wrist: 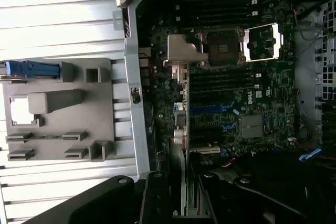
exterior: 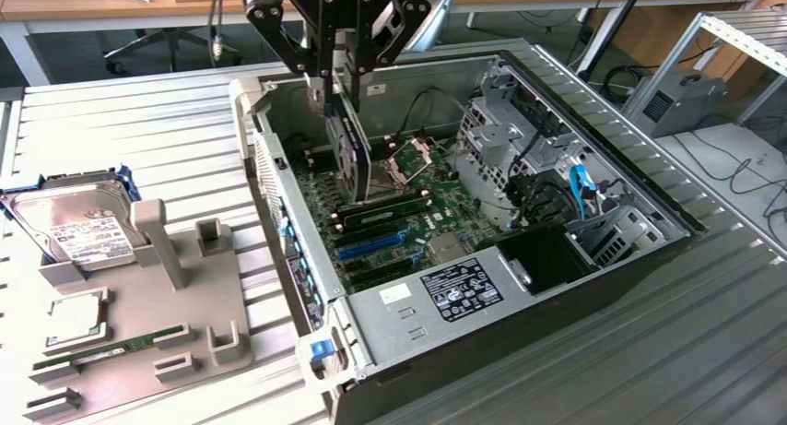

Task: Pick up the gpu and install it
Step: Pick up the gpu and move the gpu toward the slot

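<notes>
Looked at the exterior view and found the black multi-link robot hand [exterior: 348,88] up over the open black computer case [exterior: 554,351], clamped partway shut on the thin flat black gpu card [exterior: 353,153]. Held the card by its upper part, up on edge, roughly vertical. Hung the lower end down inside the case — above the green motherboard [exterior: 425,213], close to the open silver processor socket [exterior: 412,162], with the blue expansion slots [exterior: 369,245] a little nearer the camera. Couldn't tell whether touching the board or just off it.

Noticed a grey power supply box with a black-and-white label [exterior: 455,291] at the end of the case nearest the camera, plus a blue cable [exterior: 578,190] in the drive-bay corner toward the exterior view's right.

Also spotted a grey plastic parts tray [exterior: 135,333] on the ribbed metal desk [exterior: 123,121], to the exterior view's left of the case. Counted on it a silver hard drive with a white label [exterior: 76,230], a square silver processor chip [exterior: 76,316] and a slim green memory stick [exterior: 111,349] — all well apart from the hand.

From the wrist view, got the black hand parts in the foreground, looking down onto the same motherboard, with the tray off beside the case wall. Made out the card there edge-on, running out from the hand.
</notes>
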`<state>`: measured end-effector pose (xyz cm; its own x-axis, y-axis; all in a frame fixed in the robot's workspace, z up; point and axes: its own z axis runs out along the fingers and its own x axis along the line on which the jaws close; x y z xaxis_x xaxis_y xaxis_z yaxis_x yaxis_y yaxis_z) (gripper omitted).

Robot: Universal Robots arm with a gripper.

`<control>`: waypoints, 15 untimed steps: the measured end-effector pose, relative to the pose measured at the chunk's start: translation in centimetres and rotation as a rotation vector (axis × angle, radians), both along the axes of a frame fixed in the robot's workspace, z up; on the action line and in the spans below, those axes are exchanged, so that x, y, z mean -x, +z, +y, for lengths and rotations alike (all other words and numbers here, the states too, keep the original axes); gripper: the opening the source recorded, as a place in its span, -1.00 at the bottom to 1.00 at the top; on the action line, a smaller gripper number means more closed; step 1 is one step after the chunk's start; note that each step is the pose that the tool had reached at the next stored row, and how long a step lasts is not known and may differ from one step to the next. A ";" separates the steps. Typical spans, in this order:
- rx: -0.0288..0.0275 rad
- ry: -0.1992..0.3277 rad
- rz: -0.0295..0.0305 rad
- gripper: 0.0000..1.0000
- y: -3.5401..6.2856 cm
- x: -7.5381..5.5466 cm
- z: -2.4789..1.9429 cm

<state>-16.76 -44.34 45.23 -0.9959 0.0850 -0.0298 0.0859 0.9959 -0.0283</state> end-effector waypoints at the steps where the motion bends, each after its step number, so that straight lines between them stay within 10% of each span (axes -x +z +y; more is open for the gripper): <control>1: 0.0001 0.000 0.0000 -0.48 -0.02 -0.1 0.00; 15: 0.0002 0.000 0.0000 -0.48 -0.36 -1.3 0.00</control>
